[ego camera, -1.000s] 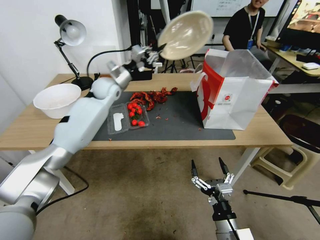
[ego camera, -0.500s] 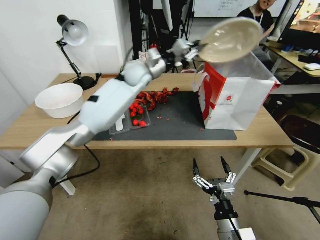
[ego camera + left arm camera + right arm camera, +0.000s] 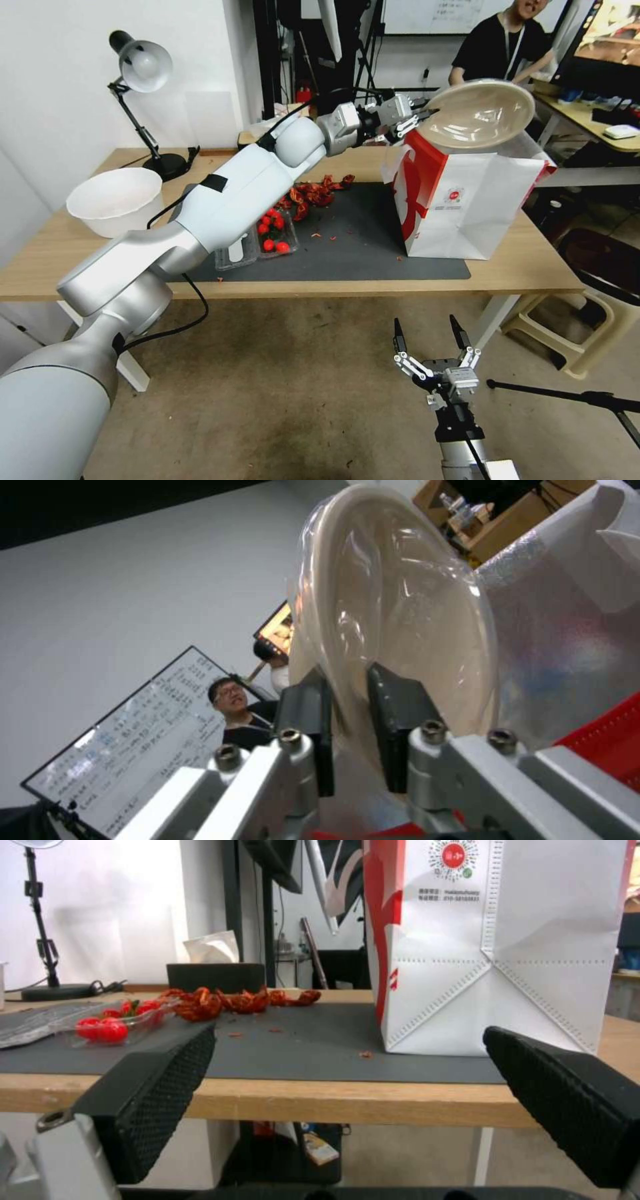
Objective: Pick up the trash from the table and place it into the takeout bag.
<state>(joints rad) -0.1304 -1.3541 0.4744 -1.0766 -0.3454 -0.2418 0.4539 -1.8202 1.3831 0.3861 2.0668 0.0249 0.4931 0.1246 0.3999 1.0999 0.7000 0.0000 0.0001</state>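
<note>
Left gripper (image 3: pixel 419 115) is clamped on the rim of the beige pulp bowl (image 3: pixel 481 113), one finger inside the rim and one outside; the wrist view shows a clear film over the bowl (image 3: pixel 400 605) pinched between the pads (image 3: pixel 393 700). Bowl sits tilted, just above the open mouth of the takeout bag (image 3: pixel 477 200), which stands upright at the right end of the dark grey mat (image 3: pixel 360 247) on the table (image 3: pixel 533 267).

Right gripper (image 3: pixel 433 337) hangs low in front of the table edge, fingers spread wide, idle.

Left on the mat: a red crayfish shell pile (image 3: pixel 313 192) and a clear clamshell with cherry tomatoes (image 3: pixel 263 233). Large white plastic bowl (image 3: pixel 115 200) stands at the table's left end.

Risks, as judged:
- Bowl looks nearly as wide as the bag mouth; released flat, it may bridge the rim or catch on a strap handle.
- Edge-only pinch on slick film could slip.
- Pressing down could tip or crumple the bag.
</note>
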